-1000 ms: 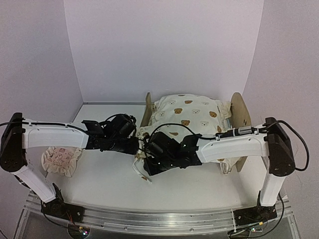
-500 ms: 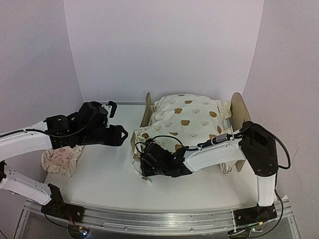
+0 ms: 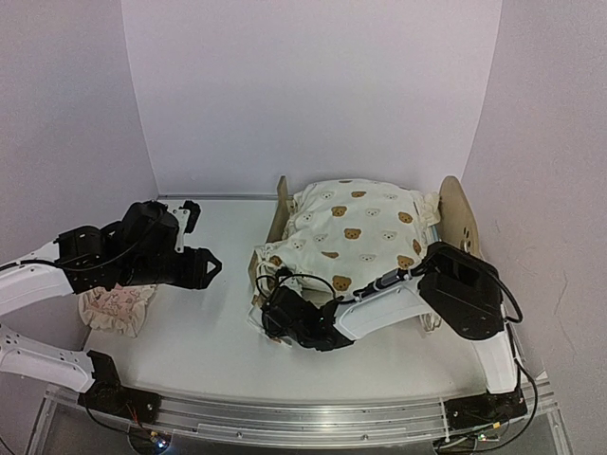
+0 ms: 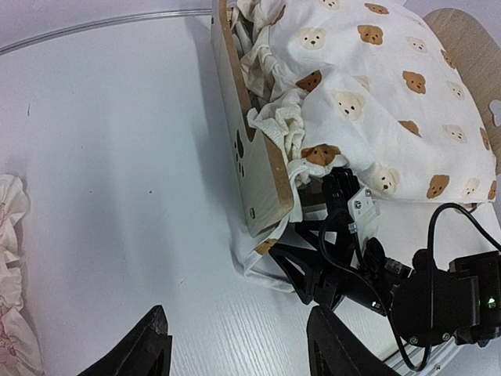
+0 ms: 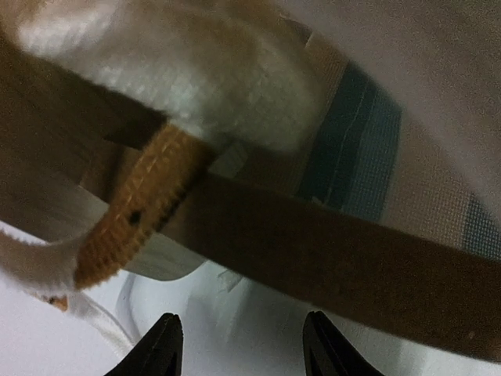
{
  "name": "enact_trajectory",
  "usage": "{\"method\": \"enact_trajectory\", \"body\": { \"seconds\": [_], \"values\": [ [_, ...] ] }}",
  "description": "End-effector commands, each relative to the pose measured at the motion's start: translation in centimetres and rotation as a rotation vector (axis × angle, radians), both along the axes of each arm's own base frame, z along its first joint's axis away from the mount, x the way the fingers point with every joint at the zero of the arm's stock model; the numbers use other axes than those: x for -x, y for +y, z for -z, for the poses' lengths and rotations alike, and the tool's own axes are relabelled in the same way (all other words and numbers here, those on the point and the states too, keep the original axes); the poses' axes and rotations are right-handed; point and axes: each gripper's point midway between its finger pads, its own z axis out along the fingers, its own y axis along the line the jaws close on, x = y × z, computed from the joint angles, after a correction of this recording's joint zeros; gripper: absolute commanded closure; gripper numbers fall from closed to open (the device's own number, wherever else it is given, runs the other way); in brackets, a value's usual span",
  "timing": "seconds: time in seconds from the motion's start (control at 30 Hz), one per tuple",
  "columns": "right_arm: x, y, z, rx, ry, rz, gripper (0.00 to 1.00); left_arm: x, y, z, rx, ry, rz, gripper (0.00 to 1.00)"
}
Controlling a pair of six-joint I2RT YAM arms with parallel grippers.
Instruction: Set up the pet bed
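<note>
The right claw (image 5: 243, 337) is about half open with nothing between its fingers. It sits low at the near left corner of the bed (image 3: 458, 216), tips just short of the side rail (image 5: 329, 251), where a strip of cloth (image 5: 133, 223) hangs in front of the wood and a blue stripe of the mattress (image 5: 352, 149) shows behind. The left claw (image 4: 235, 333) is open about as wide and also empty. It hangs over bare table (image 4: 117, 157), between the pillow (image 3: 114, 308) at the left edge and the footboard (image 4: 254, 168), touching neither. The bed stands at the right of the table, footboard toward the middle and headboard (image 3: 460, 204) toward the right wall. The quilt (image 4: 376, 86) is heaped over it from board to board, bunched at the footboard, with one tie (image 4: 262, 254) trailing onto the table. The frame is thin plywood, so it is probably light and stiff and will likely slide on the smooth top if pushed. The top edge of a board or the rail looks like the firmest place to pinch it. The quilt is soft and limp and should gather rather than lift flat, so it is better taken by a corner or hem. The loose ties could snag on a finger or drag the bed along.
</note>
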Motion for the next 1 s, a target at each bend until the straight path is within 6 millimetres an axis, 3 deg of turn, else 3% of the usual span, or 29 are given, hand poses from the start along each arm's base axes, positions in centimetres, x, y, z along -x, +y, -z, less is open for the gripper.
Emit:
{"method": "enact_trajectory", "body": {
  "seconds": [0.0,0.33,0.6,0.77,0.97],
  "values": [
    [-1.3,0.4,-0.4,-0.027,-0.120,0.049,0.47,0.4,0.5,0.3,-0.024,-0.006,0.014,0.40],
    [-2.1,0.2,0.9,-0.008,-0.241,0.076,0.55,0.7,1.0,0.3,-0.025,-0.022,0.024,0.40],
    [-2.5,0.1,1.7,0.036,-0.284,0.086,0.77,0.8,1.0,0.3,-0.022,-0.022,0.027,0.41],
    [-2.4,0.2,2.0,0.046,-0.289,0.061,0.99,0.8,0.8,0.4,-0.012,-0.020,0.035,0.41],
    [-0.8,0.0,1.6,0.040,-0.247,-0.042,1.00,0.7,-0.4,1.1,0.016,-0.003,0.053,0.42]
  ]
}}
